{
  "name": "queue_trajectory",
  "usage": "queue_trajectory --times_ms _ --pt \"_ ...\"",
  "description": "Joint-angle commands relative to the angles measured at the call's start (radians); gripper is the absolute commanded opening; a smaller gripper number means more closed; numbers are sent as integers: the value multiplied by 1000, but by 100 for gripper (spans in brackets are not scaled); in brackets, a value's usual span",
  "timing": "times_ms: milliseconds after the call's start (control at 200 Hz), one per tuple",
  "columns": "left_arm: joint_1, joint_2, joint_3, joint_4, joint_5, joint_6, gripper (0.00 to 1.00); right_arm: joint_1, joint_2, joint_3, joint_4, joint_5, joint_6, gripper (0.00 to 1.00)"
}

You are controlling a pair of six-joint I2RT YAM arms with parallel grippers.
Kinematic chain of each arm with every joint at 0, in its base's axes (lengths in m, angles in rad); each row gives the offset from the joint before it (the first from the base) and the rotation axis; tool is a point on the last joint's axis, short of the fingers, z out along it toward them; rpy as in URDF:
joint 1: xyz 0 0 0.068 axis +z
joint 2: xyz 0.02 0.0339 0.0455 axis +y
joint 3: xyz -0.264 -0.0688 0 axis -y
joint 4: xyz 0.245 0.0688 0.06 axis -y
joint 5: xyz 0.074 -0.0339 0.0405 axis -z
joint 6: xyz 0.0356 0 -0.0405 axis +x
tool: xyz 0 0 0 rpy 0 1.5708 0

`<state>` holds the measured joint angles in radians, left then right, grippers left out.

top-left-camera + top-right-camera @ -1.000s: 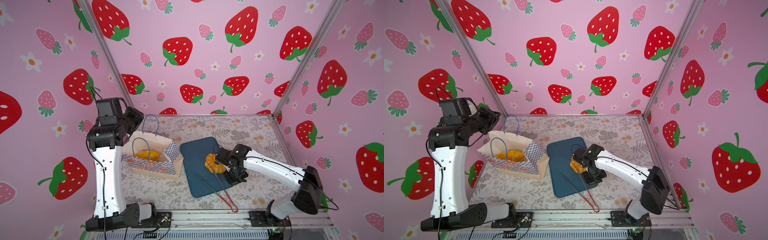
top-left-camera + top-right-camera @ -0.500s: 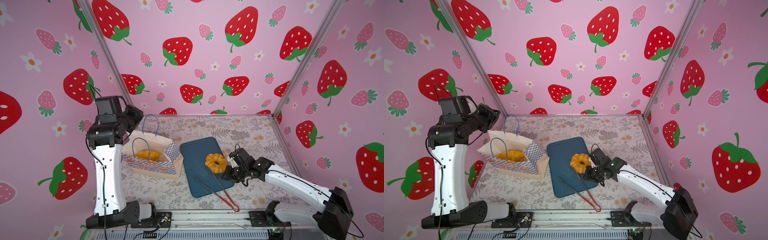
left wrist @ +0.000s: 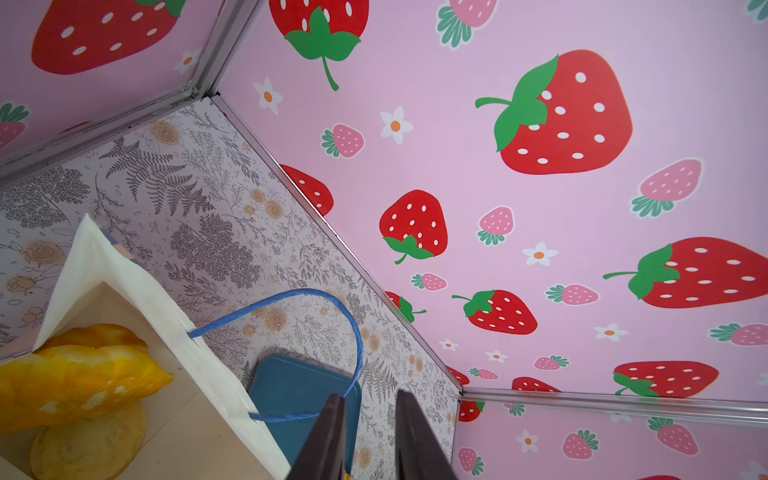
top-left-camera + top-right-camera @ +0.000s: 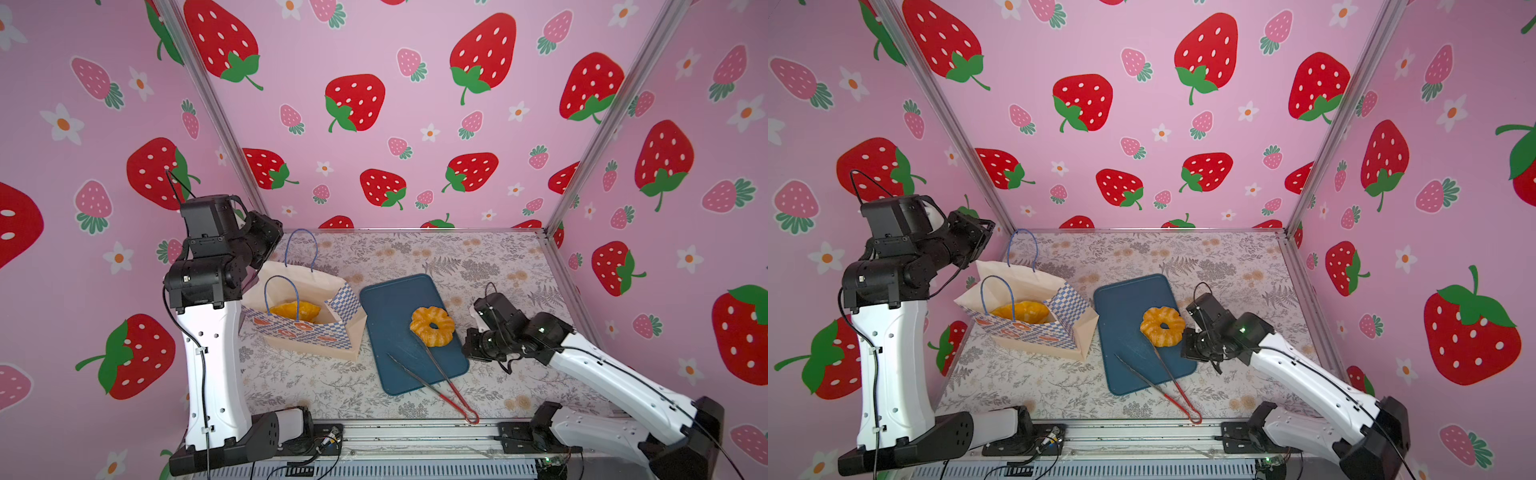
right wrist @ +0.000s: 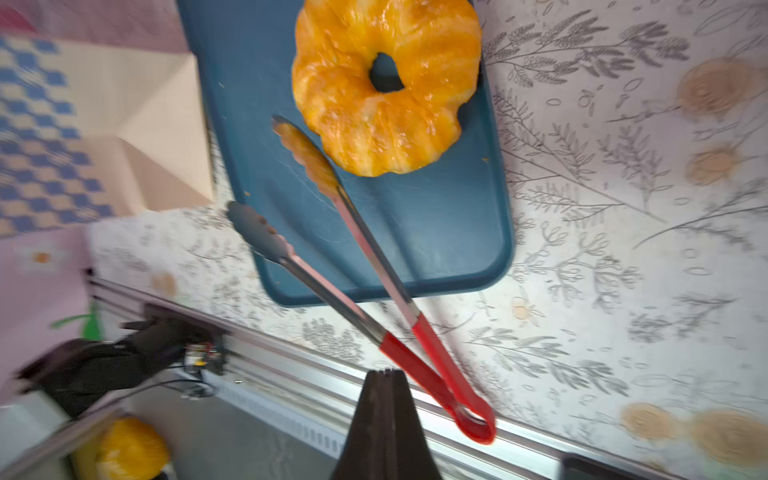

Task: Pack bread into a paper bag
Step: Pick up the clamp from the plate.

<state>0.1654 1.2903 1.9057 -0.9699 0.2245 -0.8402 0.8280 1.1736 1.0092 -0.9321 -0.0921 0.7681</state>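
The paper bag (image 4: 303,333) (image 4: 1034,332) stands open at the left with golden bread (image 4: 295,311) (image 3: 79,374) inside, and a paler round piece (image 3: 87,449) under it. A golden twisted ring (image 4: 432,326) (image 4: 1162,326) (image 5: 386,91) lies on the dark blue tray (image 4: 390,299). My left gripper (image 4: 274,239) (image 3: 368,399) hovers behind the bag by its rear blue handle (image 3: 324,297). Its jaws are a little apart with only floor between them, and the cord runs up to one fingertip. My right gripper (image 4: 469,345) (image 5: 384,372) is shut and empty, just right of the tray.
Red-handled metal tongs (image 4: 436,374) (image 5: 374,257) lie across the tray's front corner (image 5: 436,216), their tips beside the ring and their loop near the front rail (image 4: 415,428). Pink strawberry walls close in on three sides. Bare floral tabletop (image 4: 478,257) stretches behind the tray.
My right arm drew back to the right, off the ring, which stays on the tray. Its jaws opened and shut again. The left arm has shifted a little to the left; the bag has not moved.
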Motion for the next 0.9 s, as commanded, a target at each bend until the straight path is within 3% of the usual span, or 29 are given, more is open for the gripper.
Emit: queue_trajectory --times_ms 0,85,165,180,205,225,470,620,765,890 --pt "-1 -18 -6 -1 0 -5 27 115 81 9 -231 134 -96 4" --pt "-1 -25 -11 -6 -6 -4 26 168 92 -11 -221 113 -77 14" --pt "-3 -29 -16 -10 -16 -5 26 196 99 -22 -233 74 -75 34" --pt "-2 -29 -16 -12 -16 -4 26 200 104 -20 -240 69 -75 43" --pt "-3 -28 -16 -12 -17 -6 26 203 112 -15 -259 59 -77 92" --pt "-2 -27 -15 -13 -16 -7 26 207 121 -11 -269 49 -86 100" --pt "-2 -26 -66 -1 -11 -22 25 257 168 -21 -237 24 -149 100" --pt "-4 -25 -85 4 -17 -24 25 331 328 16 -220 69 -213 100" --pt "-4 -19 -91 5 -27 -22 25 411 498 69 -220 193 -268 100" --pt "-6 -19 -99 6 -22 -24 24 415 537 50 -156 192 -267 100"
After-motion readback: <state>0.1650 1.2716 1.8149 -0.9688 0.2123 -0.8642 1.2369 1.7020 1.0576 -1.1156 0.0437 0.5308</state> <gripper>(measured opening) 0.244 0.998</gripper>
